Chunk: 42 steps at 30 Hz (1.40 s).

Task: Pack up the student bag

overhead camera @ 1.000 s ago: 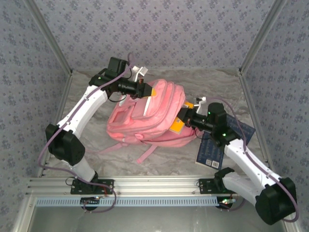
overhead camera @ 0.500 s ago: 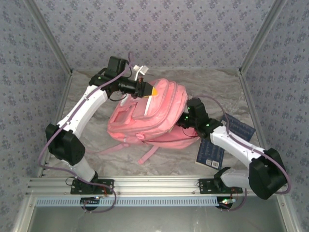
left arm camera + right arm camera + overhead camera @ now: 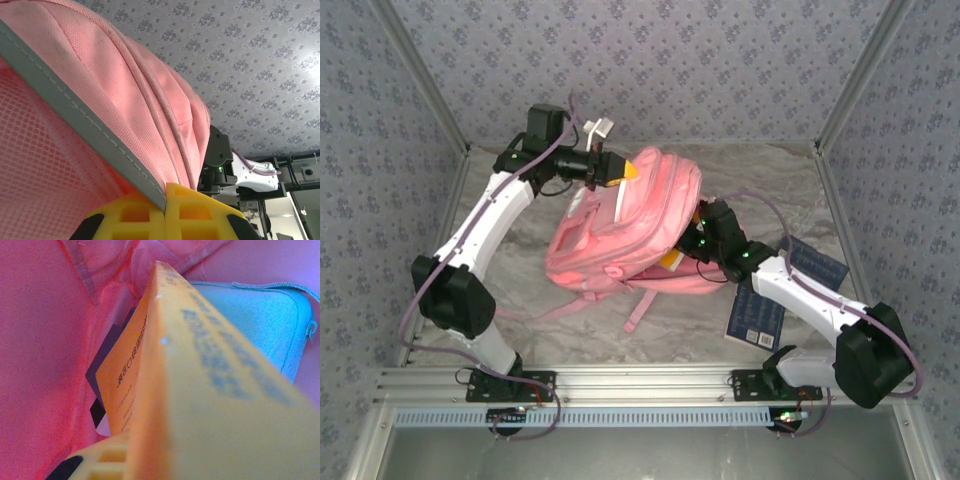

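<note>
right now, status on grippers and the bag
left gripper shut on student bag trim, top held up. right gripper shut on orange book, inside bag opening. blue book on table by right arm, not blocking.

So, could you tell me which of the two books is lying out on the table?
The dark blue book beside the right arm; the orange book is gripped by the right gripper, partly inside the student bag.

Soft pink fabric backpack [image 3: 620, 235] w/ pale grey stripe, pink mesh. Orange-yellow rectangular book [image 3: 165, 390], dark print. Dark blue book [image 3: 752, 322], right. Surface [image 3: 770, 170] grey-white marbled. Walls [image 3: 650, 60] grey floral.
</note>
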Motion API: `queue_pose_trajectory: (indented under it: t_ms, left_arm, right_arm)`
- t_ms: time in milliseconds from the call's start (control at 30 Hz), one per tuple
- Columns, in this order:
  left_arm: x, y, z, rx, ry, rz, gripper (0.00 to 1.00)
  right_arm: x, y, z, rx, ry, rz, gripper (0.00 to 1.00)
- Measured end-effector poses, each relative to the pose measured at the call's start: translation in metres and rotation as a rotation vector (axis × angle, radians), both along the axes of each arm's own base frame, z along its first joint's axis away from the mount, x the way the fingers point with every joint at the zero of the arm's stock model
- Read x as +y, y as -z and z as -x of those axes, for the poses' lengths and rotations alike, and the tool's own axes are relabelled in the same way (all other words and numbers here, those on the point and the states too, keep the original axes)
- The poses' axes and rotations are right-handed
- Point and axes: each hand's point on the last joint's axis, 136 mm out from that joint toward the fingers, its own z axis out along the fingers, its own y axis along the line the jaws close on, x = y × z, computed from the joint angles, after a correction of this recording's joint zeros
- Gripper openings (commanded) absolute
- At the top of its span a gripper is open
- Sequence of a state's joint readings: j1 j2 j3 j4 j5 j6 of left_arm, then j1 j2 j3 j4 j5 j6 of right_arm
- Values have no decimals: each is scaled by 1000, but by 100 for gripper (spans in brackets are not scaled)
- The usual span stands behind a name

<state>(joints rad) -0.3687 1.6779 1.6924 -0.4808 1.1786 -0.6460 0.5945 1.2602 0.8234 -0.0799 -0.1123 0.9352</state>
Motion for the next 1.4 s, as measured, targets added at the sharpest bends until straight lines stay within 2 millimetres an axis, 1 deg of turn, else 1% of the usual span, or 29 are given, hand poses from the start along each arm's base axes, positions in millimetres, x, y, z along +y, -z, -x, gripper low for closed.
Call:
queue_pose_trajectory:
  t_ms: [167,300,333,400,467,500,633,667,700,767,800,833,867,933,1000,1100,1200,1300,1333,1400]
  left_arm:
    - [-10,8,0,2,42,3,0]
    - [-20,12,12,-16,93,-5,0]
    - [-21,12,14,-23,101,-7,0]
    - [-22,13,17,-32,110,-10,0]
    - [-21,13,17,-37,113,-12,0]
    - [-21,13,18,-39,115,-12,0]
    - [-21,11,20,-54,129,-5,0]
    - [-21,11,20,-54,130,-4,0]
    - [-21,11,20,-57,131,-4,0]
    - [-21,11,21,-60,132,-5,0]
    - [-20,12,21,-62,133,-5,0]
    - [-20,12,20,-62,131,-6,0]
    - [-19,12,19,-61,128,-7,0]
    - [-15,12,16,-62,117,-6,0]
    - [-11,11,11,-67,102,-4,0]
    - [-6,10,6,-70,89,0,0]
    - [-3,10,4,-73,82,1,0]
    - [-1,10,1,-78,73,-2,0]
    - [1,11,-1,-80,66,-5,0]
    - [5,13,-6,-82,45,-14,0]
  right_arm:
    - [10,-5,2,-8,-57,-48,0]
    - [28,-6,5,16,-111,-123,0]
    - [32,-6,5,26,-118,-142,3]
    - [43,-3,3,47,-128,-169,6]
    - [54,1,-1,67,-133,-184,10]
    - [61,3,-4,77,-134,-189,10]
    - [81,17,-24,100,-105,-194,14]
    - [83,20,-29,98,-91,-195,19]
    - [87,24,-35,98,-75,-200,27]
    - [93,31,-43,102,-54,-217,38]
    - [95,35,-46,103,-50,-225,46]
    - [97,35,-47,99,-51,-239,54]
    - [98,33,-48,90,-53,-252,59]
    - [98,23,-49,47,-63,-277,70]
    - [93,15,-44,7,-76,-279,78]
    - [80,5,-31,-46,-91,-260,82]
    - [66,-9,-18,-101,-100,-235,83]
    - [50,-21,-12,-139,-76,-184,83]
    - [43,-24,-10,-148,-62,-156,83]
    - [30,-21,-6,-147,-42,-89,83]
